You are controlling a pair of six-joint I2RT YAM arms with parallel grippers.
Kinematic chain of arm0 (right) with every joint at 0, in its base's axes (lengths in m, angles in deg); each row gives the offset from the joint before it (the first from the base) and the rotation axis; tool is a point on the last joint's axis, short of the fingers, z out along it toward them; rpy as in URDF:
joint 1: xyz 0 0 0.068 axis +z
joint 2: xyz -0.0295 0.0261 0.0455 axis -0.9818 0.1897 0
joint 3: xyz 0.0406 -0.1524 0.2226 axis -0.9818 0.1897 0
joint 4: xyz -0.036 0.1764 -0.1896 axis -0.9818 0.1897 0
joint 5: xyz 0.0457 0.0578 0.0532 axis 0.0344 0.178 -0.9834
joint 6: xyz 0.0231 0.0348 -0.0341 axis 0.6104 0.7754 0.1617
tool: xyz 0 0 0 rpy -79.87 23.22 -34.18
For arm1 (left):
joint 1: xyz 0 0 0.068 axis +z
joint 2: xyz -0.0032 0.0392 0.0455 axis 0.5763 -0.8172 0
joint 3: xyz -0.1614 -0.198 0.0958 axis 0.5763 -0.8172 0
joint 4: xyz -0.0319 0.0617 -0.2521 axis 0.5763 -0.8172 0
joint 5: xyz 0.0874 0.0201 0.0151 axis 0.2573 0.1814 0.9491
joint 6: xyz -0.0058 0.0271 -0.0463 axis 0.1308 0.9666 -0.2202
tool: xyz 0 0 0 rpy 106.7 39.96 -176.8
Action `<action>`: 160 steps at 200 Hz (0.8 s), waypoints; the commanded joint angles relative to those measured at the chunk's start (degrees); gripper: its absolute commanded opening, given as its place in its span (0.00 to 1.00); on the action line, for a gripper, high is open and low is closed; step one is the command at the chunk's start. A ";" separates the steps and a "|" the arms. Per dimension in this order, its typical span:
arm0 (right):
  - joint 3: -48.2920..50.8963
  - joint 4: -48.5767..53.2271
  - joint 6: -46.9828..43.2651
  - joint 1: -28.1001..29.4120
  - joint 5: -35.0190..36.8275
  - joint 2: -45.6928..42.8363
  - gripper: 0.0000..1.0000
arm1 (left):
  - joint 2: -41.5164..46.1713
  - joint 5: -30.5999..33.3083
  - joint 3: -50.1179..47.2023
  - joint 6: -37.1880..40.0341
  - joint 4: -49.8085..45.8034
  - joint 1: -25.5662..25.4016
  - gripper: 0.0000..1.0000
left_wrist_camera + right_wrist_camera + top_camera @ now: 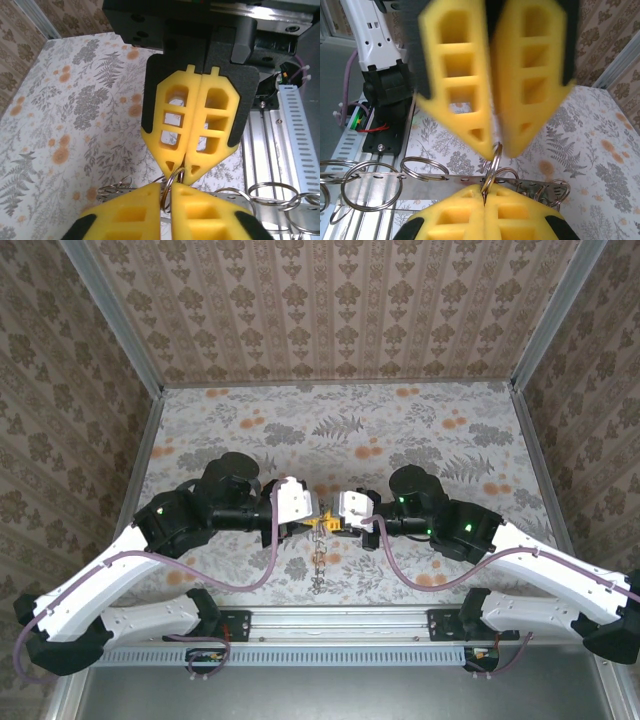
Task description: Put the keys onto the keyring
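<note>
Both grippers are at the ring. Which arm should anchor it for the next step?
Right, by a small margin. The right gripper is shut on the keyring and looks sharp; the left gripper looks blurred from the right wrist, so its pinch seems less settled.

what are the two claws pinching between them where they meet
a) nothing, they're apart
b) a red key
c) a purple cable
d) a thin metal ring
d: the wrist views show the left claw and the right claw meeting tip to tip, the right one shut and the left one still closing on the same thin metal ring.
</note>
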State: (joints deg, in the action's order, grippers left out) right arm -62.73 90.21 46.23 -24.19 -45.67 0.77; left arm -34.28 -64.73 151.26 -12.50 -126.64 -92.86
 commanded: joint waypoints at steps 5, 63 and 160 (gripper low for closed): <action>-2.46 -0.66 -0.40 -0.37 -0.90 0.01 0.00 | -0.08 -2.36 0.03 1.02 0.18 -0.27 0.00; 0.93 -5.50 0.30 -0.38 -1.33 -3.14 0.12 | 8.81 -12.07 -10.07 -6.58 18.66 2.86 0.00; 1.77 -6.82 1.26 -0.38 -1.94 -3.50 0.16 | 15.89 -15.73 -20.97 -16.73 38.87 6.47 0.00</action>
State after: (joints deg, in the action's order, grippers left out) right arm -61.76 84.52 46.29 -24.43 -46.85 -1.96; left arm -20.21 -77.58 130.70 -25.68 -96.54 -87.33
